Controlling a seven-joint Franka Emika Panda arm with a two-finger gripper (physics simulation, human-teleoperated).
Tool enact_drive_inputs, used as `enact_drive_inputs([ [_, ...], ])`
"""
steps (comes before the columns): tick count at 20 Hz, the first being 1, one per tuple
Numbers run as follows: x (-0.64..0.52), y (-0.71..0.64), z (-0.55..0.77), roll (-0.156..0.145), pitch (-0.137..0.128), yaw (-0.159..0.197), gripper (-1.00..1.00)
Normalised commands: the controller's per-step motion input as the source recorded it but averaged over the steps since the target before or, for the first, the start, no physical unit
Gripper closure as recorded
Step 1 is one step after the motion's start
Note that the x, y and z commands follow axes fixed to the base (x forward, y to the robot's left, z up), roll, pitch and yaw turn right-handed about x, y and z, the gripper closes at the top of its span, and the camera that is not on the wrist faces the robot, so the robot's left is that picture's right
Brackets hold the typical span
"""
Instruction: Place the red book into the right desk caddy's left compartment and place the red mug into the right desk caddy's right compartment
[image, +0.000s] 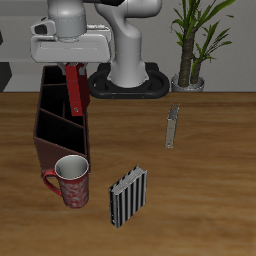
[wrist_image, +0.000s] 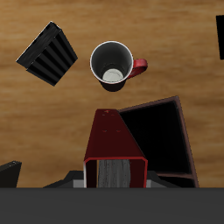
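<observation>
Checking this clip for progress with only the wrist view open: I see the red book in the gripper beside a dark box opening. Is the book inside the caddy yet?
Observer: Not clearly. In the exterior view the gripper holds the red book nearly upright over the farther part of the right desk caddy. Its lower end overlaps the caddy, so I cannot tell whether it is in.
Operator: And the mug?
Observer: The red mug stands on the table at the caddy's end nearer the front edge, outside it.
Operator: Anything I cannot see?
Observer: A thin grey object farther along the table, and a potted plant at the back.
</observation>
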Motion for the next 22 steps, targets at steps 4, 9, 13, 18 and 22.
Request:
enact_drive_inputs([
  [4, 0.04, -0.25, -0.02, -0.013, 0.024, -0.038, 1.0],
  [9, 0.04, -0.22, -0.04, -0.007, 0.019, -0.018, 1.0],
  [13, -0.03, -0.09, 0.0, -0.002, -0.016, -0.002, 1.0],
  [18, -0.13, -0.21, -0.11, 0.002, 0.003, -0.019, 1.0],
  [22, -0.02, -0.04, -0.02, -0.003, -0.001, 0.006, 1.0],
])
